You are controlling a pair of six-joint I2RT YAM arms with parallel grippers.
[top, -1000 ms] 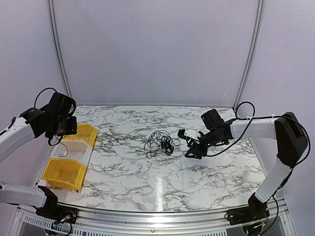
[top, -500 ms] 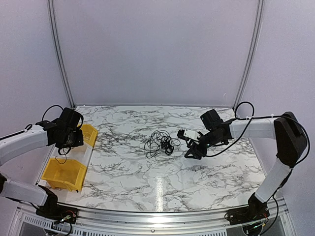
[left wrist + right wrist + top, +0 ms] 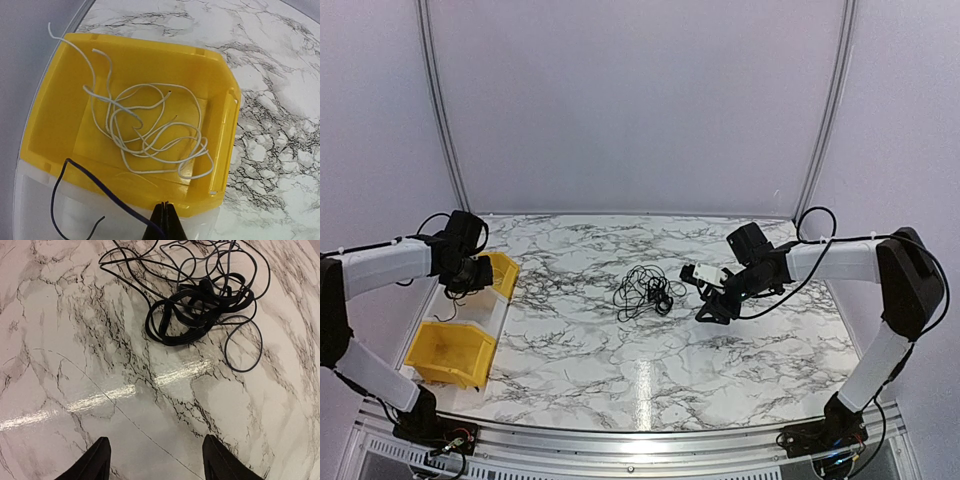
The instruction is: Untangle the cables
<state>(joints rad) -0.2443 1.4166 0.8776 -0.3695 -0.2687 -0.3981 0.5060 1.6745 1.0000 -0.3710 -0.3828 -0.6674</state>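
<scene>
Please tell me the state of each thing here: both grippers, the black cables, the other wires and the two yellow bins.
left gripper: shut on a dark wire.
right gripper: open, empty, just short of the cables.
cables: one tangled bunch lying on the table, no gripper touching it.
white wire: loosely coiled inside the far yellow bin.
near yellow bin: looks empty.

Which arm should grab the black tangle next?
Right: the right pincer is open with the black cable bunch just ahead; the left pincer is away by the yellow bin, shut on a thin dark wire.
</scene>
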